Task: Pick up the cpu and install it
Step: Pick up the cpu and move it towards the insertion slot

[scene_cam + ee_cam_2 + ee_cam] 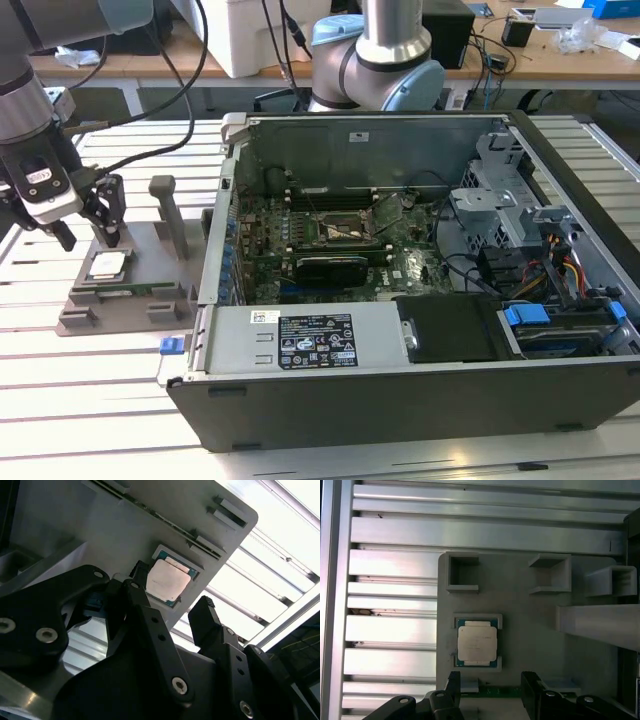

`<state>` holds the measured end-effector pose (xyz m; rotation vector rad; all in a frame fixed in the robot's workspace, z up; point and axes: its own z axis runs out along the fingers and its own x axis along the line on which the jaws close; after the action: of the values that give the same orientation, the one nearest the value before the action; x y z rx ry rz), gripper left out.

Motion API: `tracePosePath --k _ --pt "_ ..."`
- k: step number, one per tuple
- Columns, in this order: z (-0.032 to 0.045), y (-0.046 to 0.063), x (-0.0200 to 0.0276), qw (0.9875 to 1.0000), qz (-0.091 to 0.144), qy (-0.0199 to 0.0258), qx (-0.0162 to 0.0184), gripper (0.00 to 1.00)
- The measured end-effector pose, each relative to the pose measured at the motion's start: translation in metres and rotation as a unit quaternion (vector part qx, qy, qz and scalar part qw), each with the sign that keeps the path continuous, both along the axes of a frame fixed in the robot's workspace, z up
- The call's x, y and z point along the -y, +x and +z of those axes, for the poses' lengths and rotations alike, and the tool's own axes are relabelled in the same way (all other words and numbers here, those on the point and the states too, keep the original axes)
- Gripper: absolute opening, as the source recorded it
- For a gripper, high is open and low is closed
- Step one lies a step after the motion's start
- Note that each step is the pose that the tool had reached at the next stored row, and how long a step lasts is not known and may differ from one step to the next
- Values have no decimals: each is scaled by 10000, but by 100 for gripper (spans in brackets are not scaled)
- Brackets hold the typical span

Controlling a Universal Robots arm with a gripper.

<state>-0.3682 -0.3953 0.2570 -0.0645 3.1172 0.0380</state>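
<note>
The cpu [107, 264] is a small silvery square chip lying flat in a recess of the grey holder block [145, 262] at the exterior view's left. My gripper [88, 238] hangs just above it, open, with nothing between the black fingers. In the first wrist view the cpu [477, 643] lies a little beyond the gripper [492, 680], apart from both fingertips. In the second wrist view the cpu [167, 582] shows in the gap of the gripper [172, 592]. The open computer case [400, 340] lies to the right, with its motherboard socket [340, 230] uncovered.
Upright posts [170, 210] rise from the holder block close beside my fingers. A thin green card [495, 692] lies in a slot along the block's edge. Another robot arm base [380, 50] stands behind the case. The table is slatted aluminium [90, 400].
</note>
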Motion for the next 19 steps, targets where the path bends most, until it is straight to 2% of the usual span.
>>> tracePosePath --k 19 --pt "-118 0 0 10000 0 0 0 60"
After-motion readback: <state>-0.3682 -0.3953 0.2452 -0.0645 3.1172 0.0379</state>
